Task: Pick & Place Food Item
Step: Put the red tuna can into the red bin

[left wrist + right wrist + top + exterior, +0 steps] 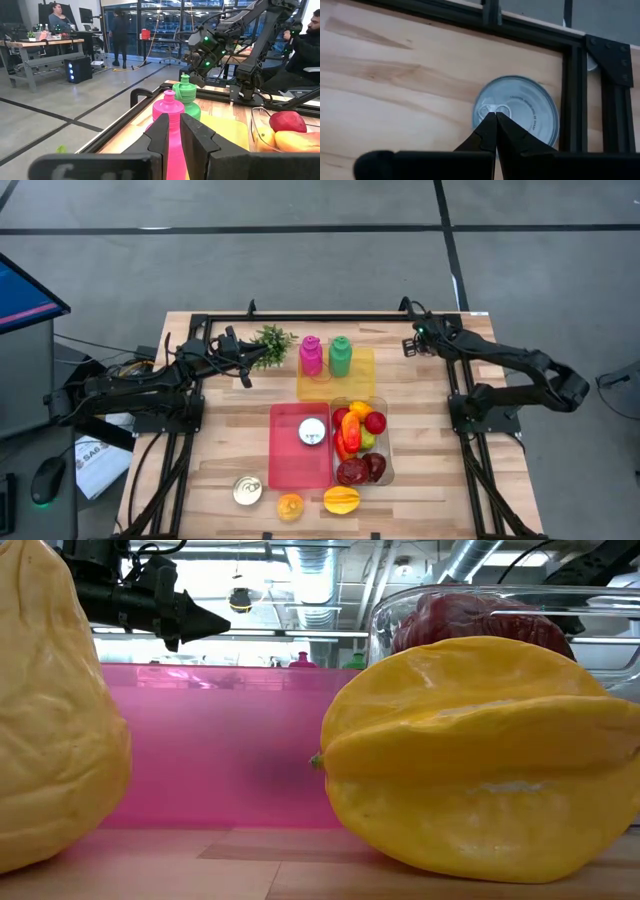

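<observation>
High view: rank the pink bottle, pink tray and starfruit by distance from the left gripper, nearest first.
From the left gripper, shut, at the table's back left:
1. Pink bottle, just to its right on the yellow mat.
2. Pink tray, mid-table, nearer the front.
3. Starfruit, at the front edge.

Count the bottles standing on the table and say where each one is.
2. The pink bottle and the green bottle stand side by side on the yellow tray, pink nearer the plant. None seems hidden.
</observation>
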You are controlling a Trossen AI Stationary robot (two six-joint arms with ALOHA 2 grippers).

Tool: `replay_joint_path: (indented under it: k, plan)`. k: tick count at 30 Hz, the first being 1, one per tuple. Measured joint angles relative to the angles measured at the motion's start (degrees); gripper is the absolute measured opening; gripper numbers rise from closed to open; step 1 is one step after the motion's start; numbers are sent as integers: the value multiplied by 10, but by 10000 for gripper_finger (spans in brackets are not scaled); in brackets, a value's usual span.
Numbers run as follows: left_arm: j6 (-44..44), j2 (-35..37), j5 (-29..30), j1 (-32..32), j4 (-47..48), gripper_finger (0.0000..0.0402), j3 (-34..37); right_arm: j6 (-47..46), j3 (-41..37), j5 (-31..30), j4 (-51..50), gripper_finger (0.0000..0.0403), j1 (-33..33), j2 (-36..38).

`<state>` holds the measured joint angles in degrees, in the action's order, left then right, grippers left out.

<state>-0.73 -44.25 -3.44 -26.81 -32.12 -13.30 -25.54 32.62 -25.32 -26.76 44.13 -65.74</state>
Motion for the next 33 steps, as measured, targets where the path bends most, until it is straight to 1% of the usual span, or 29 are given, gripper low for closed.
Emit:
replay_joint_path:
  k: [4, 15, 19, 23, 30, 33]
  plan:
    - [0, 0, 0, 0, 0, 34, 0, -24, 0, 0, 11, 0, 8, -24]
    - [0, 0, 0, 0, 0, 34, 0, -15, -1, -1, 45, 0, 15, -114]
    - [0, 0, 0, 0, 0, 34, 0, -14, 2, -12, 54, 0, 10, -135]
    - [0, 0, 0, 0, 0, 34, 0, -14, 5, -10, 54, 0, -9, -137]
    - [0, 0, 0, 0, 0, 34, 0, -28, 14, 54, 50, 0, -52, -123]
    - [0, 0, 0, 0, 0, 34, 0, -30, 14, 43, 49, 0, -64, -123]
